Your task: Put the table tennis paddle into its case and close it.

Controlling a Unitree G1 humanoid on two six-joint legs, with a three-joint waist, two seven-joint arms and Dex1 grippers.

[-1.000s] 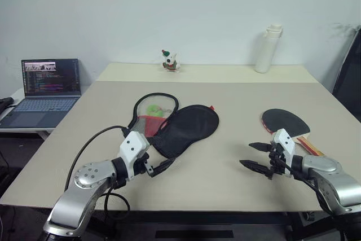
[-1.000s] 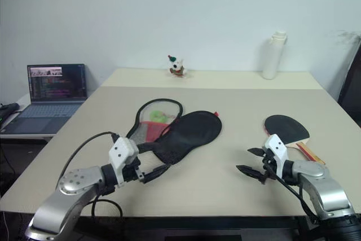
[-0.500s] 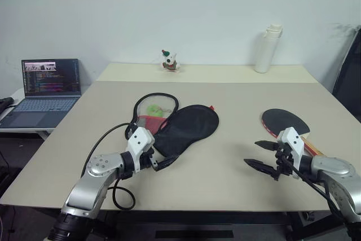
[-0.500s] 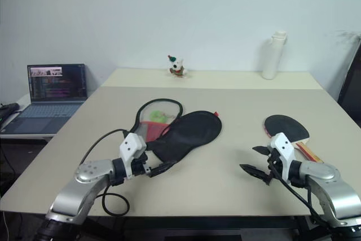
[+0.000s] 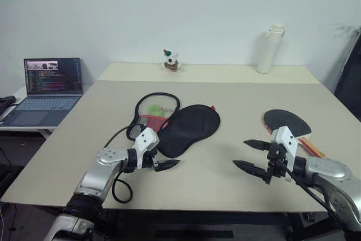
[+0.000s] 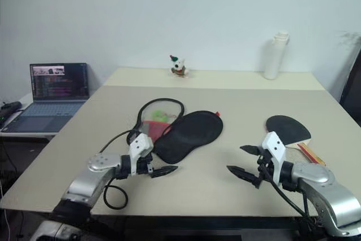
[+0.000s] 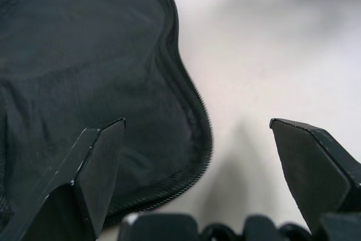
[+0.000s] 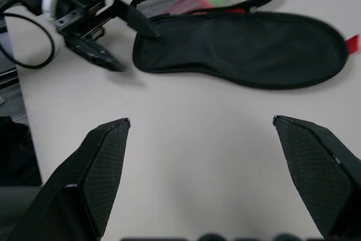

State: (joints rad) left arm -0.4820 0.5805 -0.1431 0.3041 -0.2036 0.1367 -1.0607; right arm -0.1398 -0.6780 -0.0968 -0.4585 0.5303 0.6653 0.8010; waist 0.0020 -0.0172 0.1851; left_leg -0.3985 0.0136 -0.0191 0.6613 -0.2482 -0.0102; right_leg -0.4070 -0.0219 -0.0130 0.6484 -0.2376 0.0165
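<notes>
My left gripper [image 5: 162, 161] hangs wide and empty just beside the narrow end of the case [image 5: 189, 129], which lies unzipped on the table [image 5: 237, 105], its mesh half folded back with something yellow-green [image 5: 153, 109] inside. My right gripper [image 5: 251, 156], equally wide, holds nothing; the paddle [image 5: 286, 121] rests black face up just behind it.

Even, bright light; blurred wrist close-ups.

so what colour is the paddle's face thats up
Black, on the paddle; clearest in the left eye view.
</notes>
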